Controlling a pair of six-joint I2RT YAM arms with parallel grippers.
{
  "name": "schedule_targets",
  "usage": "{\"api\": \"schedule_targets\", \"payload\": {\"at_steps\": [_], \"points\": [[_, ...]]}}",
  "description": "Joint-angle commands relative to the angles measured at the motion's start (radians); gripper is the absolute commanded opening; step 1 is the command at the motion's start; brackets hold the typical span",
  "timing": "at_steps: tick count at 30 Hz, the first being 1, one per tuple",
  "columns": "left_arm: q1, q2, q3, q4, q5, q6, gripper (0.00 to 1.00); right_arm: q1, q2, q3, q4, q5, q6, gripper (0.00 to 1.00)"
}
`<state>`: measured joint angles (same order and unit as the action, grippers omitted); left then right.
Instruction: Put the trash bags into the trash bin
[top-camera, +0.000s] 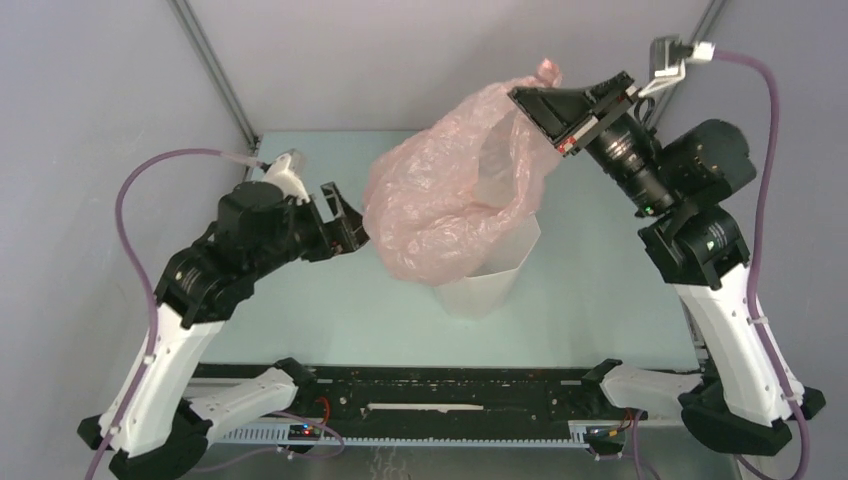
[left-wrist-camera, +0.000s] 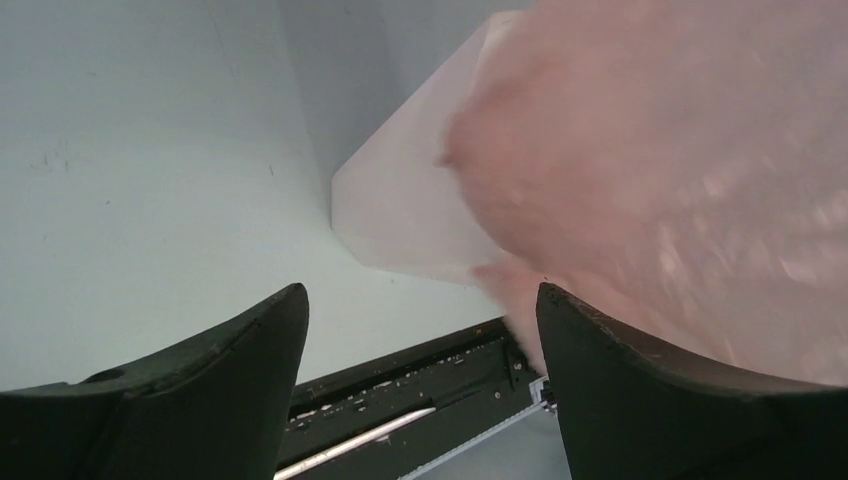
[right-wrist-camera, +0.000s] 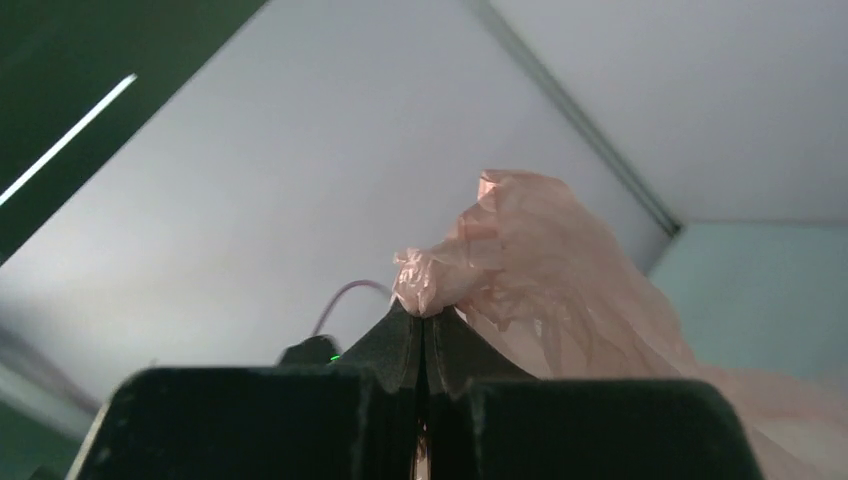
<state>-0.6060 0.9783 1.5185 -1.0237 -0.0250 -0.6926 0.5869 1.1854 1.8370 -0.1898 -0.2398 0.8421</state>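
Item: trash bag (top-camera: 440, 200) is pinched at its top by right gripper (right-wrist-camera: 425, 320), jaws shut tight, and hung vert. over trash bin (top-camera: 495, 270), frame centre; left gripper (top-camera: 348, 228), wide open & empty, is set just left of bulge.

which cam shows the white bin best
Top external: the trash bin shows its faceted front walls, with its top hidden under the pink bag. Left wrist shows only the bin's lower walls beside the blurred bag. Right wrist shows none of it.

White lower links (top-camera: 165, 370), black joints (top-camera: 705, 250), purple cables (top-camera: 135, 200); the left gripper (top-camera: 350, 218) and right gripper (top-camera: 518, 97) are black.
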Motion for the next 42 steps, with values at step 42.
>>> {"api": "schedule_targets", "payload": {"at_steps": [42], "points": [[-0.331,0.609,0.37,0.09,-0.064,0.256,0.8,-0.101,-0.239,-0.355,-0.318,-0.108,-0.289,0.0]]}}
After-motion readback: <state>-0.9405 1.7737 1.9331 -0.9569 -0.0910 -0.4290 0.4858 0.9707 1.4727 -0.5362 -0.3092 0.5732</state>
